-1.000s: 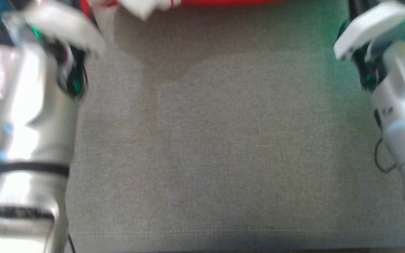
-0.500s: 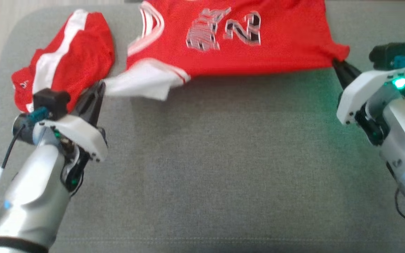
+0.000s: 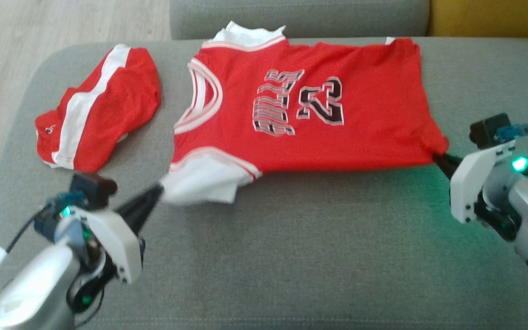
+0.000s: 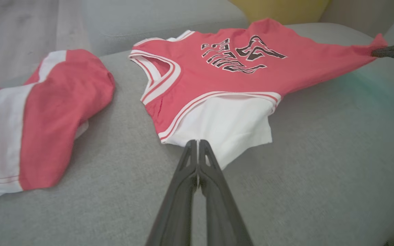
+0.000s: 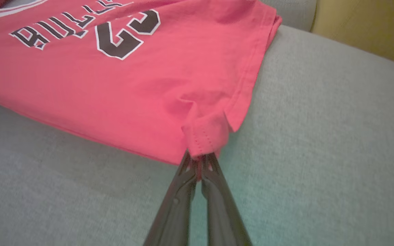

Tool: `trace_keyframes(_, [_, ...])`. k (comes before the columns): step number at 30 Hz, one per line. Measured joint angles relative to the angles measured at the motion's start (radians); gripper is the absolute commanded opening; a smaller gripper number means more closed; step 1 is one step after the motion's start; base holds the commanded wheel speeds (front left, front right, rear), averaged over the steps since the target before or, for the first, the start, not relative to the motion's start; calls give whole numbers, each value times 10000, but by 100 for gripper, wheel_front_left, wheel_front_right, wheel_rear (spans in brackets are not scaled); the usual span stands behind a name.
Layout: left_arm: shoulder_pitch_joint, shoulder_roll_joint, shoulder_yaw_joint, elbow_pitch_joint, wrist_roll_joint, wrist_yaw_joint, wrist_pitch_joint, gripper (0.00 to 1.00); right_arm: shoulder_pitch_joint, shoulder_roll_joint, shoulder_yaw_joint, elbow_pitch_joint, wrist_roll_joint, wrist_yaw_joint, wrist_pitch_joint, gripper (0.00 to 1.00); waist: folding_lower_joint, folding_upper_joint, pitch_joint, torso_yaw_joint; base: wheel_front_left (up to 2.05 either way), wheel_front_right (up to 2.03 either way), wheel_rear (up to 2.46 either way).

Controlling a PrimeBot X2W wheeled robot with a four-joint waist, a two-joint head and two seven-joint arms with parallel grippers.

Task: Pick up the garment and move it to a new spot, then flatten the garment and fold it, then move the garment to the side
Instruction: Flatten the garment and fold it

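Note:
The garment [image 3: 300, 119] is a red basketball jersey with white trim and dark number lettering, spread flat across the grey cushion with its neck to the left. My left gripper [image 3: 159, 191] is shut on its white sleeve [image 4: 227, 126] at the near left corner. My right gripper [image 3: 439, 158] is shut on the red hem corner [image 5: 204, 138] at the near right. In the left wrist view the garment [image 4: 224, 75] stretches away from the left gripper [image 4: 197, 145], and in the right wrist view the right gripper [image 5: 198, 157] pinches a bunched fold of hem.
A second red piece with a white stripe [image 3: 99, 123] lies crumpled to the left of the jersey. The grey cushion [image 3: 291, 256] extends wide in front. Wooden floor [image 3: 39, 36] lies beyond the cushion's left edge, and something yellow [image 3: 493, 18] sits behind at the right.
The head camera has tilted up, so the whole jersey and the cushion's back edge now show. Both grippers stay shut on the same corners; the jersey lies more spread out.

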Motion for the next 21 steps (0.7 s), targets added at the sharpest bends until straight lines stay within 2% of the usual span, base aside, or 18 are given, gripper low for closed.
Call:
trace_keyframes(10, [1045,1630,-1191,-2182,-2207,0,1622,0,717,-1193,1436,-1457,1555,0,1992,0,0,0,-725,-255,0,0,0])
trace_keyframes(21, [1910,3254,-1588,-4295,-4343,2,3030,0,1288,-2320,2063,-2729,3271,0,4669,0,0,0,-1299,-575,0,0,0])
